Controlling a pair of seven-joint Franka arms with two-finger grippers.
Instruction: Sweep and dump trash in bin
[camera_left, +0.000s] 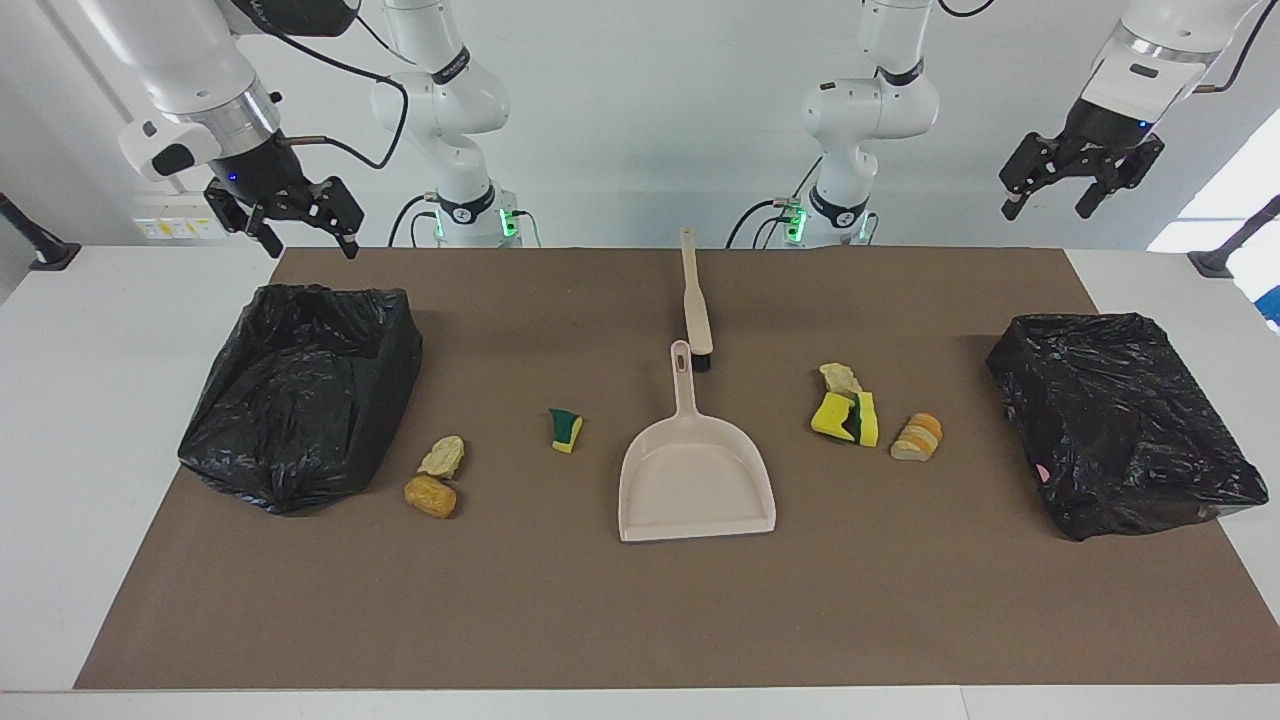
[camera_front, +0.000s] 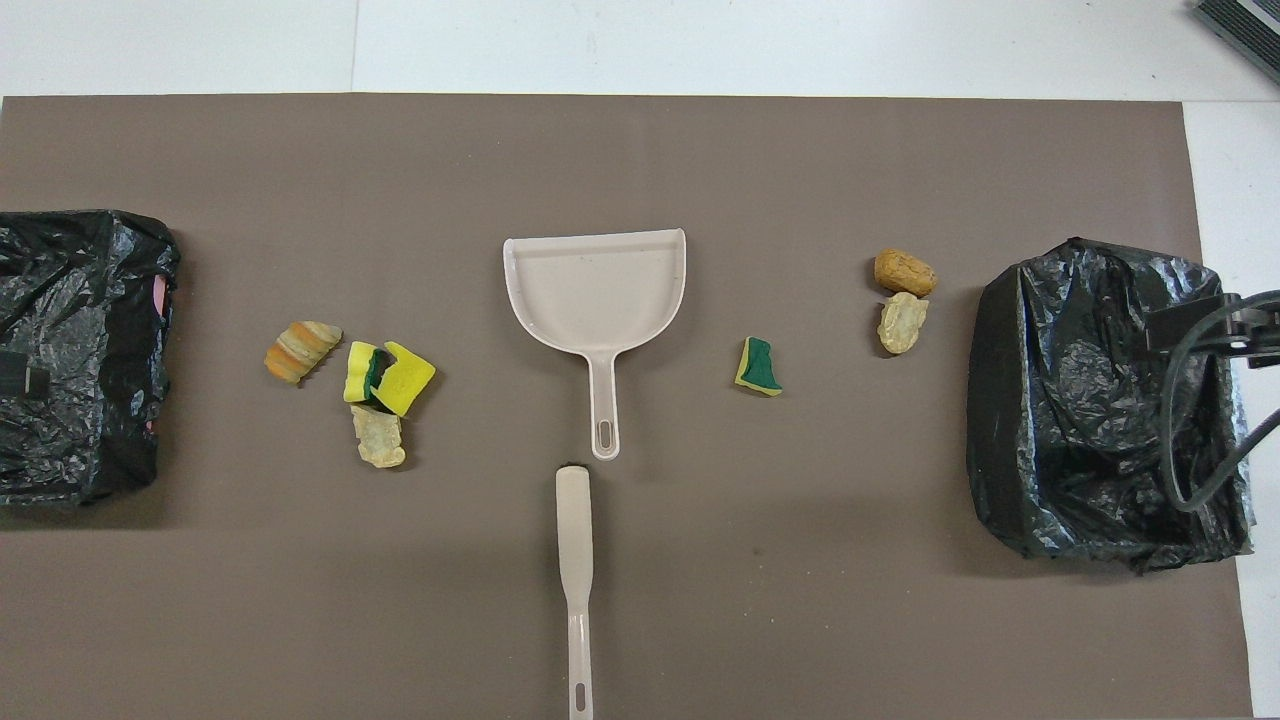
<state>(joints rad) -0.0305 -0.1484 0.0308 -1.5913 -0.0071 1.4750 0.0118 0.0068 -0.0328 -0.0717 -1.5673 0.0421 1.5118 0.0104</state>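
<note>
The trash lies in two clusters on the brown mat. An orange-brown lump (camera_left: 431, 496), a beige wad (camera_left: 442, 456) and a green-faced sponge piece (camera_left: 565, 429) sit toward the right arm's end. Yellow sponge pieces (camera_left: 845, 417), a beige wad (camera_left: 840, 378) and a bread-like lump (camera_left: 917, 437) sit toward the left arm's end. A black-bagged bin (camera_left: 300, 390) stands at the right arm's end and another bin (camera_left: 1120, 420) at the left arm's end. My right gripper (camera_left: 308, 240) hangs open above the middle of its bin. High over the left arm's end, my left gripper (camera_left: 1048, 205) is open and empty.
A beige dustpan (camera_left: 696, 480) lies empty mid-mat with its handle toward the robots. The beige brush (camera_left: 694, 300) lies in line with it, nearer the robots, with its black bristles by the dustpan's handle. A cable (camera_front: 1190, 430) loops over the right arm's bin.
</note>
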